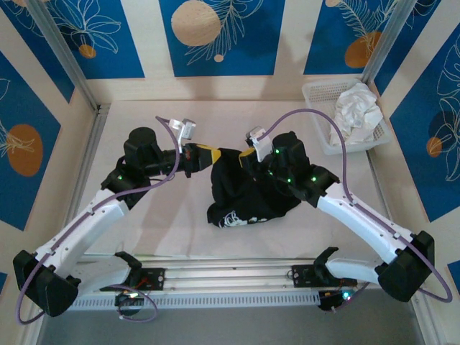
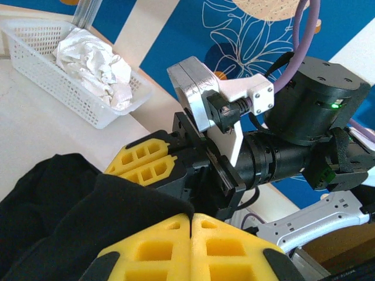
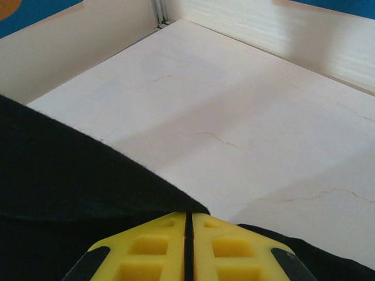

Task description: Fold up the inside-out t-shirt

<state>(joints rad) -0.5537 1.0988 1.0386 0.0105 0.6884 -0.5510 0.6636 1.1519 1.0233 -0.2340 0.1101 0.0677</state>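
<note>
The inside-out t-shirt [image 1: 244, 198] is a black bunched cloth at the middle of the table, with a white print at its near edge. Its far edge is lifted between the two grippers. My left gripper [image 1: 213, 154] is shut on the shirt's upper left edge; in the left wrist view black cloth [image 2: 70, 205] is pinched at its yellow fingertips [image 2: 192, 219]. My right gripper [image 1: 246, 154] is nearly shut on the shirt's edge a little to the right; its yellow fingers [image 3: 188, 218] have black cloth [image 3: 58, 175] between them. The right gripper's yellow fingers [image 2: 143, 164] sit close in front of the left one.
A white plastic basket [image 1: 316, 88] with a crumpled white garment [image 1: 357, 108] stands at the back right corner. The bare pale table [image 3: 234, 105] stretches beyond the shirt to the back wall. Aluminium posts and walls fence in the table.
</note>
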